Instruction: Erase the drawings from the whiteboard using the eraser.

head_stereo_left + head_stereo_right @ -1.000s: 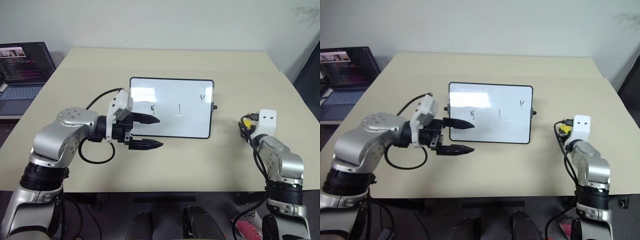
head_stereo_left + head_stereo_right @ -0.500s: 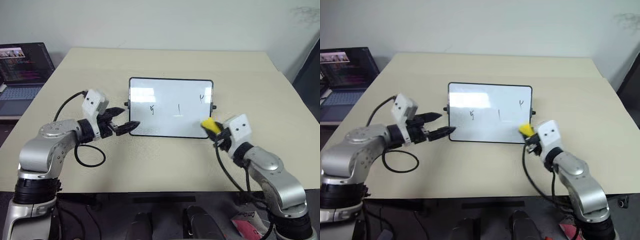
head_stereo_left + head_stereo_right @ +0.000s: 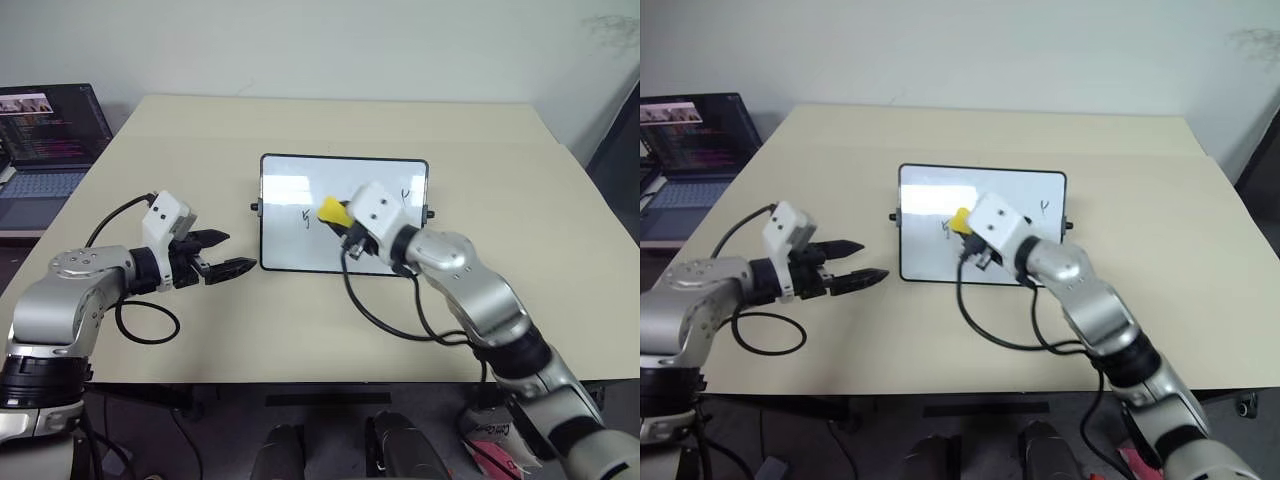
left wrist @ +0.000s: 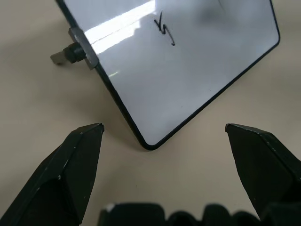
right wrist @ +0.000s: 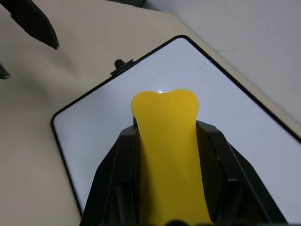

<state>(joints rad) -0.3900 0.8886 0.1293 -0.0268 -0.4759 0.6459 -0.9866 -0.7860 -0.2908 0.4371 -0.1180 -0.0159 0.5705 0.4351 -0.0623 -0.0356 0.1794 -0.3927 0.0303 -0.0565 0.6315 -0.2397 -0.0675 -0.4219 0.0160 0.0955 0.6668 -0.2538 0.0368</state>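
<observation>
The right hand (image 3: 338, 222) is clamped on the yellow eraser (image 3: 332, 211), its fingers squeezing the block from both sides, and it hangs over the middle of the whiteboard (image 3: 930, 190), which stands propped up on the beige surface (image 3: 300, 330) with its long axis running left to right. What matters for the wipe is that the eraser sits just right of the left scribble (image 3: 307, 219), which looks a bit like a 5, while the right scribble (image 3: 406, 194), something like a Y or a 4, lies on the other side of the hand, toward the board's far right corner. Of the three drawings I can make out only these two; a middle one may be hidden under the arm. The left hand (image 3: 222, 253) rests spread wide, holding nothing, near the board's near left corner, so the right is plainly the nearer one for erasing. A laptop (image 3: 45, 130) at far left shows lines of text too small to read, and I see no brand on board or eraser
</observation>
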